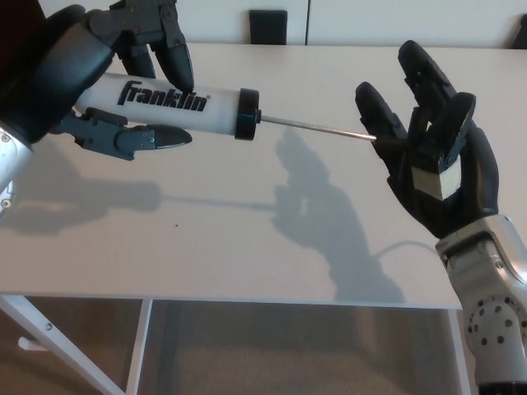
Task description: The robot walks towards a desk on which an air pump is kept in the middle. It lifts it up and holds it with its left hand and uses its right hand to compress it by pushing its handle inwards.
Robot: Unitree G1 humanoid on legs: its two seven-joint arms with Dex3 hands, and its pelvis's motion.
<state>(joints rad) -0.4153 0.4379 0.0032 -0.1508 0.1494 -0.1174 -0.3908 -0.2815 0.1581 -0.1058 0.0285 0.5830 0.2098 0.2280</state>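
Note:
My left hand (pixel 132 78) is shut on the white barrel of the air pump (pixel 169 103), marked "Franklin", and holds it level above the white desk (pixel 247 239). A black cap closes the barrel's right end, and a thin metal rod (pixel 309 125) runs out of it to the right. My right hand (pixel 428 164) stands at the rod's far end with its fingers spread and its palm against the handle, which is mostly hidden behind the hand.
The desk's front edge runs across the lower picture, with white legs and floor below. A dark chair back (pixel 268 26) shows beyond the far edge. A thin grey shadow (pixel 403 247) lies on the desk near my right wrist.

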